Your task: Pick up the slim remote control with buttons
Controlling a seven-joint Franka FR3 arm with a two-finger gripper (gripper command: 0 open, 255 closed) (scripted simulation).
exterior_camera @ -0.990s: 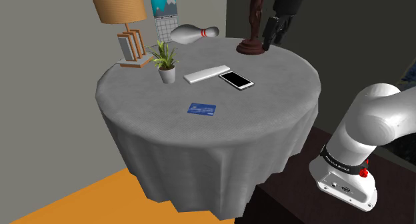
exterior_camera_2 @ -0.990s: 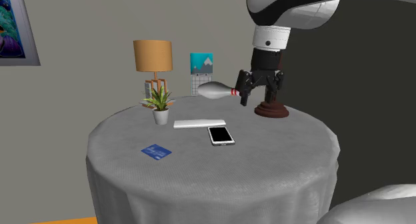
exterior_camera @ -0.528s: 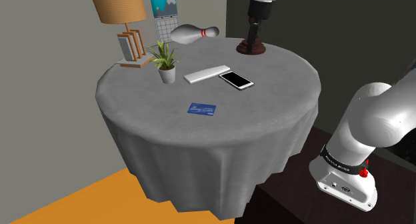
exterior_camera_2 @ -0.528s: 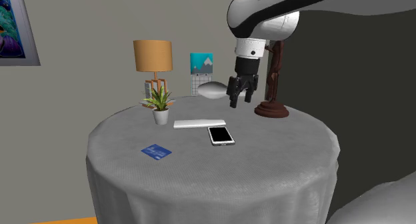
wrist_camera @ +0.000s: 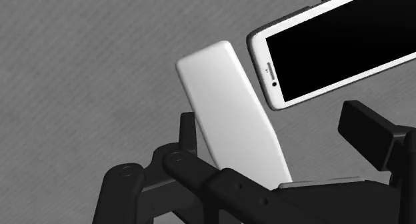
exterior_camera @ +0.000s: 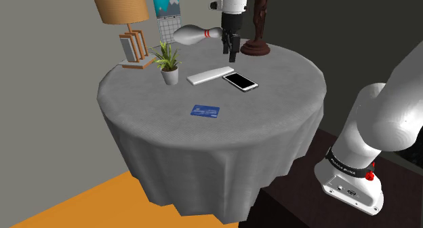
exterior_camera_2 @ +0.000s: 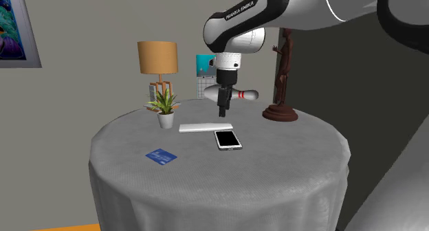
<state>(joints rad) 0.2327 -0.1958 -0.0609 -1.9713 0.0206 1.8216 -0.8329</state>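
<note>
Remote (exterior_camera: 209, 75) beside phone (exterior_camera: 240, 81), on table (exterior_camera: 271, 115)

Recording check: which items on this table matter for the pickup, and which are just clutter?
Belongs to the job:
slim white remote
gripper, open, over the remote's end

Just lying about:
phone
blue card
potted plant
bowling pin
lamp
dark statuette
calendar

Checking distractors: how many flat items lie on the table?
3: white remote by the plant, phone beside it, blue card alone nearer the shoulder camera. None seems hidden.
</note>
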